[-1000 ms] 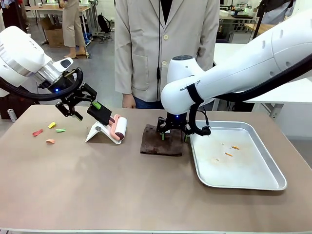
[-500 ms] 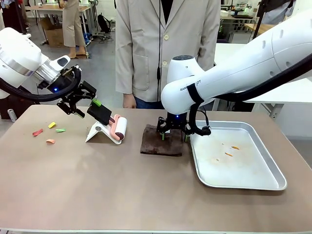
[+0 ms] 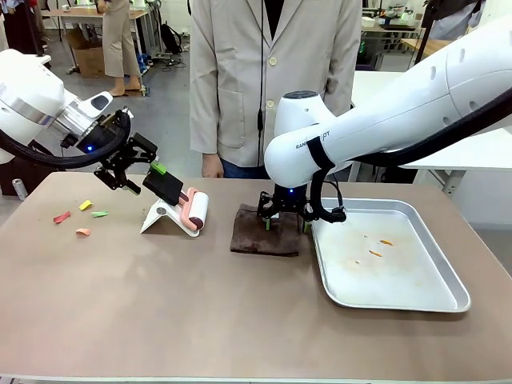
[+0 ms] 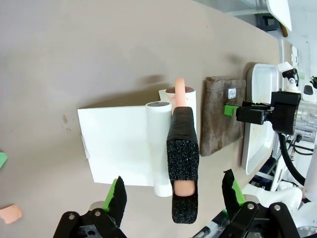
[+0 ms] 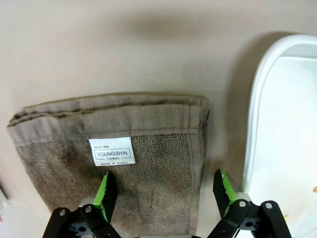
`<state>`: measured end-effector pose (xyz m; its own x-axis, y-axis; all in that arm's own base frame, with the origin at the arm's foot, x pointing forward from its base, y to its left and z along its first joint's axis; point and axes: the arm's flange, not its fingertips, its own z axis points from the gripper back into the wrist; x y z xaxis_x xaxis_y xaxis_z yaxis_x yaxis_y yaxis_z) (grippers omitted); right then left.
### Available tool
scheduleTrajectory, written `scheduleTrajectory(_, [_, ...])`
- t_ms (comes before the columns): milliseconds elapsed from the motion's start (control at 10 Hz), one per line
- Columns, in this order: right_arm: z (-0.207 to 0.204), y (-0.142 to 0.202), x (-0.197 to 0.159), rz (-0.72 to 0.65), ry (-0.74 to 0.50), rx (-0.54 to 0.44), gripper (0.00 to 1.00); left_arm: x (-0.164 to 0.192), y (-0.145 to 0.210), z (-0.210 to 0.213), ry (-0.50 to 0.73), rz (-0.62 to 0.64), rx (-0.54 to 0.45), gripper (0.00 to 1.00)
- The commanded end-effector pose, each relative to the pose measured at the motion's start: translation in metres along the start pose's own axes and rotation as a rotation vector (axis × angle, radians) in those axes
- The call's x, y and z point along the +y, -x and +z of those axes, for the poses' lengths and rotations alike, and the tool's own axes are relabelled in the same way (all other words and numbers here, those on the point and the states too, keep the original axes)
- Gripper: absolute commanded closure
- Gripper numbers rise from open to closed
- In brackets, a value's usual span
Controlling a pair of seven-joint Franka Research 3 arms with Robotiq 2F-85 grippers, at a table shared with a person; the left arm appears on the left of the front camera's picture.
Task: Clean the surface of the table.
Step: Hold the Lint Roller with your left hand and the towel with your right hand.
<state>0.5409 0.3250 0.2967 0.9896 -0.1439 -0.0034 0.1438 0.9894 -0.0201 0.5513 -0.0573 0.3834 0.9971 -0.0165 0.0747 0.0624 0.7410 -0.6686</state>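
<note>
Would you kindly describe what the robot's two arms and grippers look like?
The left arm and right arm are glossy white with rounded joints. The right one carries small dark lettering. A thick black cable runs along each. The left gripper and right gripper are black and two-fingered, with green pads and a blue light at the wrist.

On the surface [image 3: 200,320], small scraps [image 3: 99,214] lie at the far left. Right of them a roller [image 3: 198,210] rests on its stand [image 3: 158,218]. A folded towel [image 3: 264,234] lies mid-surface, just left of a tray [image 3: 400,280] holding crumbs [image 3: 386,242]. A person [image 3: 272,80] stands at the far side.
</note>
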Motion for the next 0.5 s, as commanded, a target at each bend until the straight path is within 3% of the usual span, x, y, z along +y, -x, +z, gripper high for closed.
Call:
scheduleTrajectory(0, [-0.0023, -0.0054, -0.0031, 0.003, -0.023, 0.011, 0.00, 0.0046, -0.0022, 0.0029, 0.024, -0.021, -0.001, 0.00])
scheduleTrajectory(100, [-0.0026, -0.0052, -0.0034, 0.006, -0.034, 0.023, 0.60, 0.0050, -0.0021, 0.0036, 0.023, -0.020, -0.007, 0.49])
scheduleTrajectory(200, [-0.0033, -0.0050, -0.0037, 0.005, -0.036, 0.032, 0.60, 0.0050, -0.0023, 0.0040, 0.022, -0.021, -0.007, 0.60])
scheduleTrajectory(300, [-0.0038, -0.0049, -0.0038, 0.006, -0.044, 0.043, 1.00, 0.0057, -0.0027, 0.0043, 0.022, -0.022, -0.010, 1.00])
scheduleTrajectory(400, [-0.0040, -0.0050, -0.0043, 0.006, -0.044, 0.047, 0.62, 0.0063, -0.0034, 0.0037, 0.025, -0.023, -0.021, 1.00])
